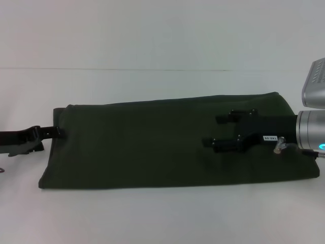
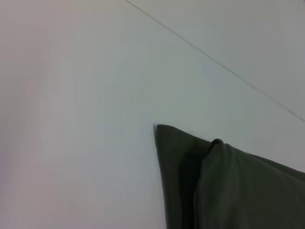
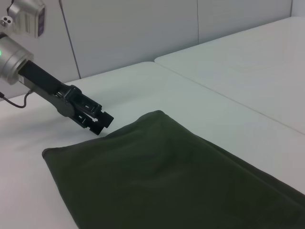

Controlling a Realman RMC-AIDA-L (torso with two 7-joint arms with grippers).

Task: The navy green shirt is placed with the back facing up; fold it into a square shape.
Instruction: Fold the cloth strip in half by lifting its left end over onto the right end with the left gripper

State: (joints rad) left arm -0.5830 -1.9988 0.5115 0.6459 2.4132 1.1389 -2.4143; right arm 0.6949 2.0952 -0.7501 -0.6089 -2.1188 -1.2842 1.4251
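You see navy green shirt [image 1: 152, 142] folded into long flat band, lying across white table [image 1: 152, 218]. Right gripper [image 1: 216, 132] reaches in from right, poised above shirt's right portion, jaws apart, holding nothing. Left gripper [image 1: 55, 132] at shirt's left edge; jaw state you cannot tell. No containers visible.

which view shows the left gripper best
The right wrist view: the left gripper shows whole, with its arm, at the edge of the navy green shirt. The head view shows it only partly, at the picture's left edge. The left wrist view shows none of it, only shirt and table.
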